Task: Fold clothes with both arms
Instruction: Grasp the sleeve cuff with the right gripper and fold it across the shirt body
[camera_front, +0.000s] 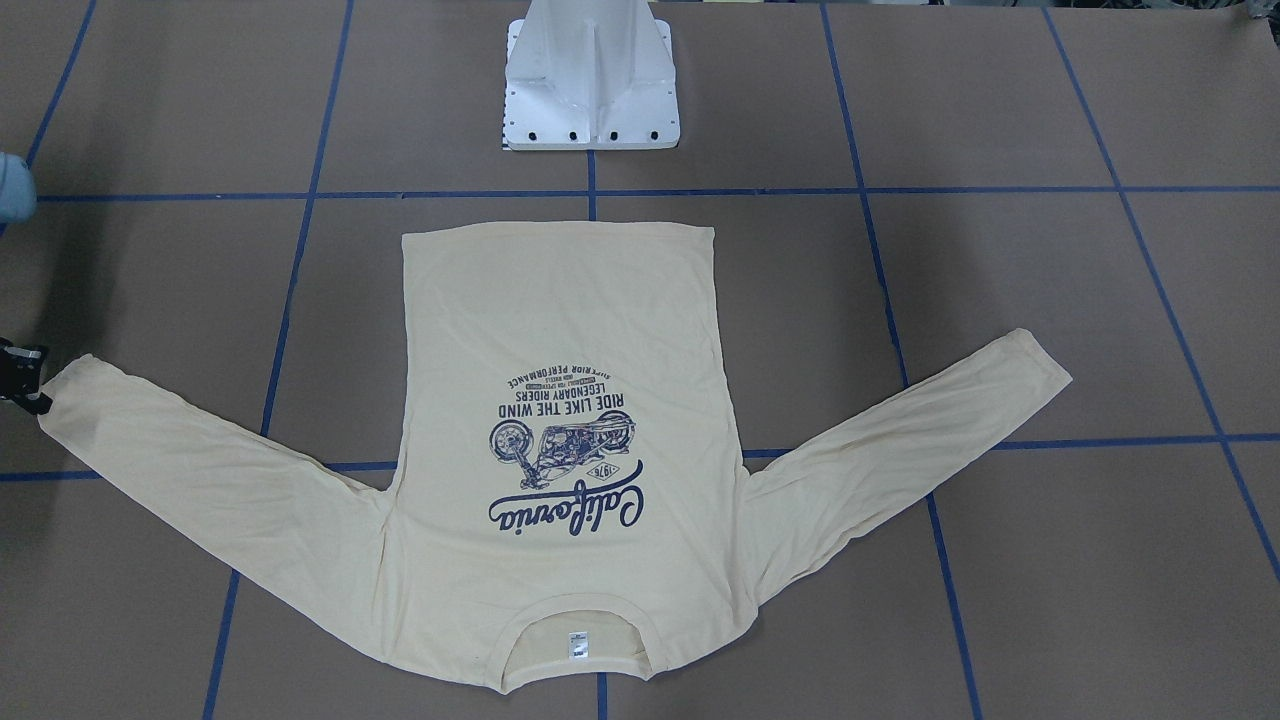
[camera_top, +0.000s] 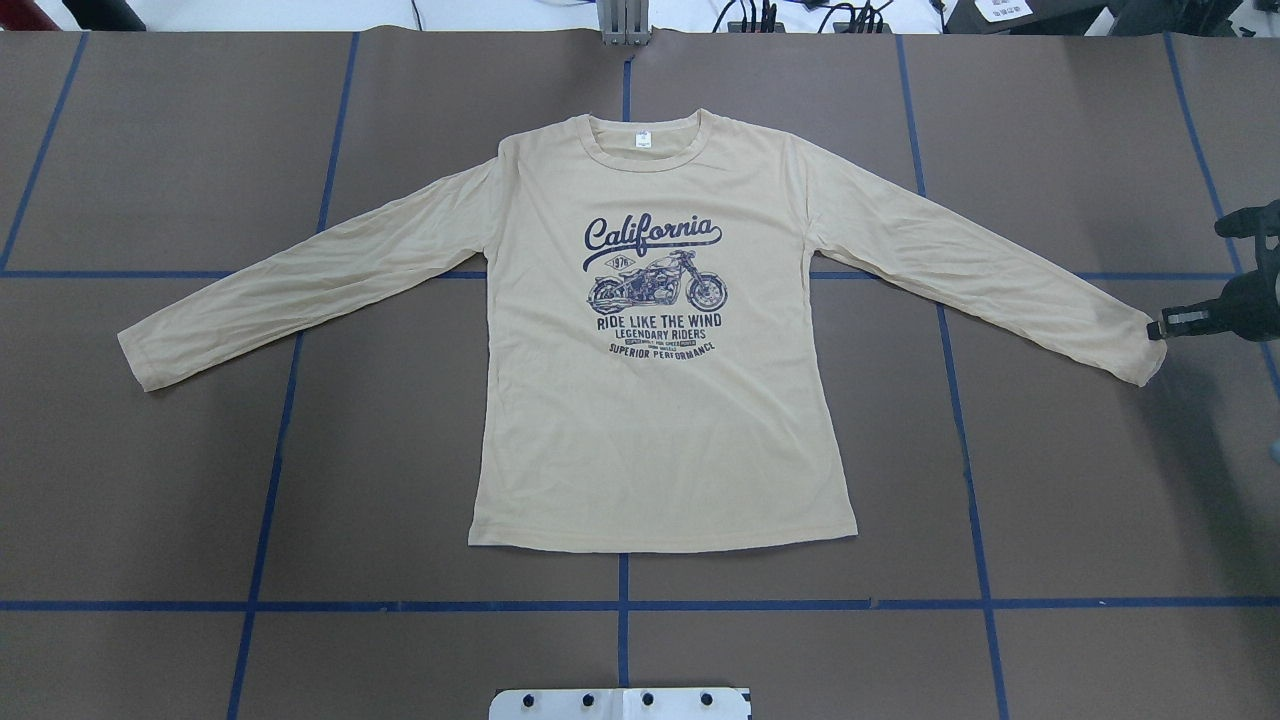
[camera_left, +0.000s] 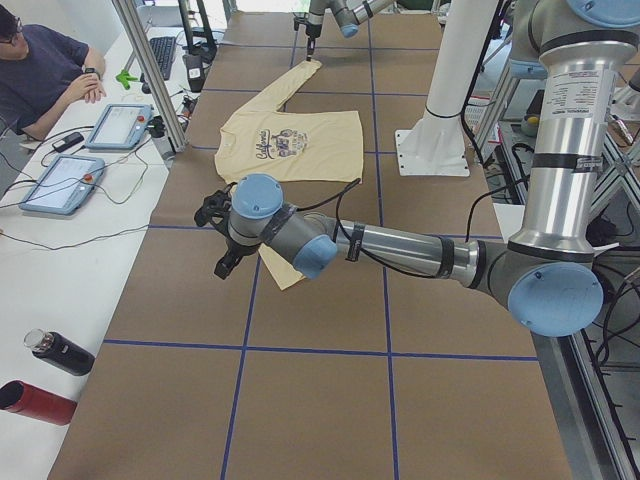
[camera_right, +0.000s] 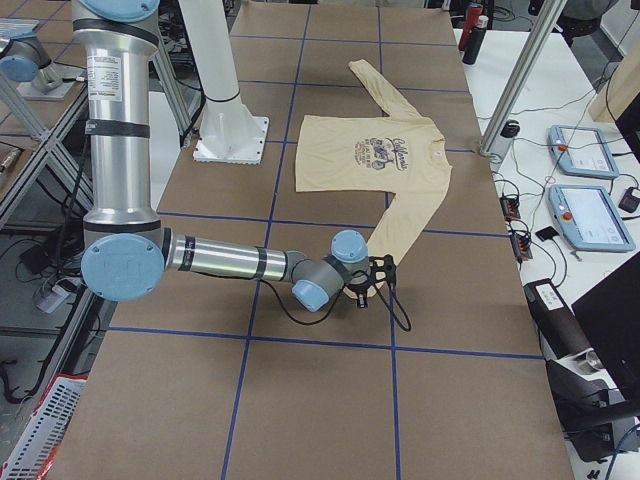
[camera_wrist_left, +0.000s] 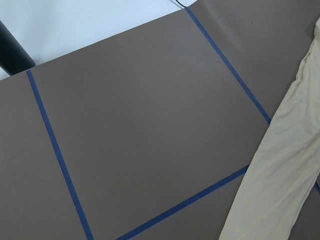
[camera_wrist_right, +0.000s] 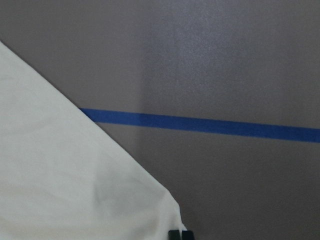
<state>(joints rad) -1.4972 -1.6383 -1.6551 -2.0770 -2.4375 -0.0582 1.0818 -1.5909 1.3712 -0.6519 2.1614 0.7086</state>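
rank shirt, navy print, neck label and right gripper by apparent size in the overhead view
1. shirt
2. navy print and right gripper: about alike, gripper cut off at the edge
3. neck label

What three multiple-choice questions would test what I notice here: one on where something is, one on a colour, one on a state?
1. Where do the jaws of the right arm sit?
A. at the collar
B. at a sleeve cuff
C. at the hem

2. What colour are the tape lines?
A. blue
B. red
C. white

3. How does the shirt lie?
A. folded in half
B. in a heap
C. spread flat, print up

Answers:
1 B: the overhead view shows the jaws right at the end of one sleeve.
2 A: blue lines cross the brown table.
3 C: the shirt lies unfolded and the print can be read from above.
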